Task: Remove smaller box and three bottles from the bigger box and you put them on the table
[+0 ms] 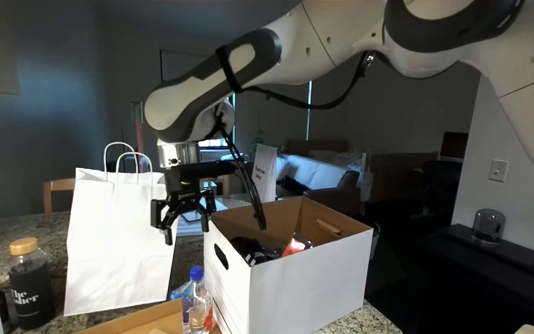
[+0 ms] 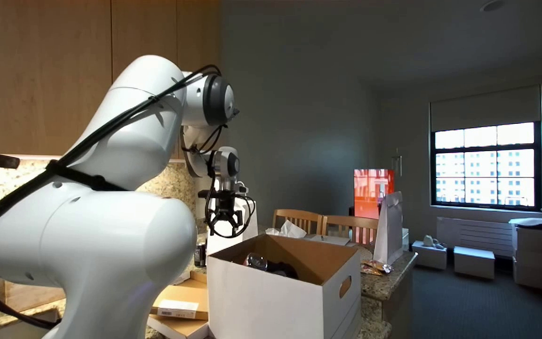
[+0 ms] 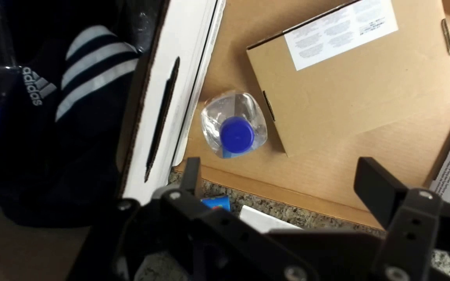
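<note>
Speckled granite countertop (image 1: 364,321) is taken to serve as the table. Nearest at left in an exterior view, the blue-capped bottle (image 1: 196,304) is stood upright in a shallow cardboard tray (image 3: 318,171), just beside the labelled smaller box (image 3: 350,89). To their right, navy Adidas fabric (image 3: 65,144) and a red-labelled bottle (image 1: 295,246) are contained in the white carton (image 1: 311,287); whether another bottle lies there cannot be told. Higher than the blue-capped bottle, the gripper (image 3: 281,181) is poised with its fingers (image 3: 379,191) spread wide and nothing grasped. Collection of the red-labelled bottle is judged to be the step in hand: the gripper should be lifted before being carried right, so that the carton's rim is cleared, then lowered straight down, with the bottle's body centred and the loose fabric kept out of the grip. Farther back at left, the white paper bag (image 1: 118,241) should be given room; farthest off, a sofa (image 1: 315,174) is seen.
</note>
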Controlling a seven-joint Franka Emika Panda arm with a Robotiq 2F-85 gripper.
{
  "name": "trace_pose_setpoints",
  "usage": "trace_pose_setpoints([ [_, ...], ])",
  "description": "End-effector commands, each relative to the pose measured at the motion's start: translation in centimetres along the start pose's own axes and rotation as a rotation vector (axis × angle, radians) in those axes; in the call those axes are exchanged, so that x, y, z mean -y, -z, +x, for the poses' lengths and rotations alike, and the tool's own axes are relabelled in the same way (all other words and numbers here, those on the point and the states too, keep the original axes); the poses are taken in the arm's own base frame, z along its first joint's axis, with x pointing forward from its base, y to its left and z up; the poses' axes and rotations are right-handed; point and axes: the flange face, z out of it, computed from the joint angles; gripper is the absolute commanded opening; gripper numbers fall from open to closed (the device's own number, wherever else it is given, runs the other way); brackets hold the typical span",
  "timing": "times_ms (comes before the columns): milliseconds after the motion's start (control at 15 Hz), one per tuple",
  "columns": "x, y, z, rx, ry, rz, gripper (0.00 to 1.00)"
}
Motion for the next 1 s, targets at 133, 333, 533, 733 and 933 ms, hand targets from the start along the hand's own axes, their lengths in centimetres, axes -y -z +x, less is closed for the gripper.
trace_pose_setpoints([
  [133,-5.3,3.9,-6.2,-0.033,-0.078,0.062,1.0],
  [333,-9.6,4.4,-9.1,-0.06,-0.18,0.125,1.0],
  [533,-13.8,3.3,-11.6,-0.081,-0.31,0.214,1.0],
  [733,-17.2,1.7,-13.6,-0.141,-0.433,0.31,1.0],
  [933,-16.2,1.4,-13.6,-0.247,-0.519,0.33,1.0],
])
